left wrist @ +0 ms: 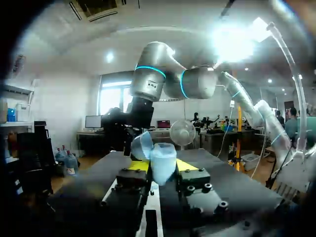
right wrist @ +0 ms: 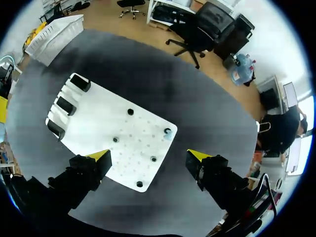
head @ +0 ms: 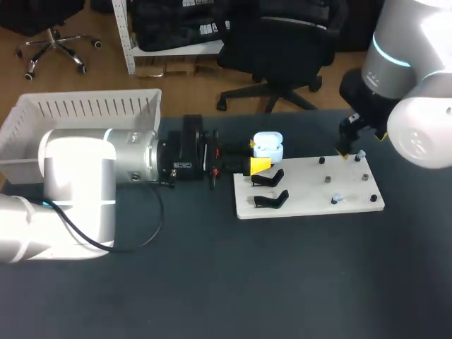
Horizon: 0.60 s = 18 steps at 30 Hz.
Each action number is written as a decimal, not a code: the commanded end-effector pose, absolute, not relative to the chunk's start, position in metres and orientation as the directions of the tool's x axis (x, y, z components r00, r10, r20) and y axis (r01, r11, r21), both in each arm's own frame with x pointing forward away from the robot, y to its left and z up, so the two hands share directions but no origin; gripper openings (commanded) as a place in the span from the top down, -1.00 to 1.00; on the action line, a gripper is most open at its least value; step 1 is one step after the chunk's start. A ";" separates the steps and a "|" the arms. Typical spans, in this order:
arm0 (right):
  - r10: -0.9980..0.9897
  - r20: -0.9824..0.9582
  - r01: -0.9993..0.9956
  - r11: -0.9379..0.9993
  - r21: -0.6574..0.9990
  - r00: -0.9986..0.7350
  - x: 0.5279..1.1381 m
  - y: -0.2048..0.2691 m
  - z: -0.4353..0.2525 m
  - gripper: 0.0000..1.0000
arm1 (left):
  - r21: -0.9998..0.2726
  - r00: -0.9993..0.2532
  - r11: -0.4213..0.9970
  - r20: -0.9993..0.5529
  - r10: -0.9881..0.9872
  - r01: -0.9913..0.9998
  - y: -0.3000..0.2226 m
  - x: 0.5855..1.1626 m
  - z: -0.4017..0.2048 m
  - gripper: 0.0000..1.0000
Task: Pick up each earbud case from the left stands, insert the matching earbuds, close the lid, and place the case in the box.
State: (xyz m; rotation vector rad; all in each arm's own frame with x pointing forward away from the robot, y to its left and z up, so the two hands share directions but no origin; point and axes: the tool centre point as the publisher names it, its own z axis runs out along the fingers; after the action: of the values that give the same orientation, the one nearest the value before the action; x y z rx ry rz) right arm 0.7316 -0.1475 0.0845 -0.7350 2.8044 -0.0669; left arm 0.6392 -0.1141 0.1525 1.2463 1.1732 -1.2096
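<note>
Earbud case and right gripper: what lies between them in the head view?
In the head view, between the earbud case and the right gripper lies only the white board, with one small black peg on it.

Dark table (head: 212, 282); white board (head: 304, 199) lies flat on it, dotted with black pegs (head: 328, 179)

Robotics laboratory, test station. Evidence: a silver-grey left arm (head: 78, 183) and right arm (head: 417, 106) working over one dark worktop (head: 212, 282); a white fixture board (head: 311, 203) with small pegs (head: 328, 179) and black stands (head: 270, 200); a white slatted box (head: 92, 106) at the worktop's far left corner.
</note>
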 end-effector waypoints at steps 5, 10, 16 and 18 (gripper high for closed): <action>-0.480 -0.169 -0.469 0.877 -0.101 -0.861 0.757 -0.155 0.056 -0.78 | 0.033 0.033 -0.025 -0.999 -0.004 0.999 -0.114 0.638 0.151 1.00; -0.452 -0.184 -0.442 0.892 -0.095 -0.873 0.762 -0.163 0.049 -0.41 | 0.033 0.033 -0.025 -0.999 -0.004 0.999 -0.114 0.638 0.151 1.00; -0.437 -0.186 -0.426 0.899 -0.100 -0.880 0.765 -0.169 0.043 0.05 | 0.033 0.033 -0.025 -0.999 -0.004 0.999 -0.114 0.638 0.151 1.00; -0.436 -0.186 -0.424 0.900 -0.101 -0.881 0.764 -0.169 0.041 0.04 | 0.033 0.033 -0.025 -0.999 -0.004 0.999 -0.114 0.638 0.151 1.00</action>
State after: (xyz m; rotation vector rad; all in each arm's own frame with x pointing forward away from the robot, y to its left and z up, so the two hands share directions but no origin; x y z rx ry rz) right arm 0.7646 -0.1690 0.0435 -0.6580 2.8655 -0.0804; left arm 0.6392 -0.1141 0.1525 1.2462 1.1733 -1.2096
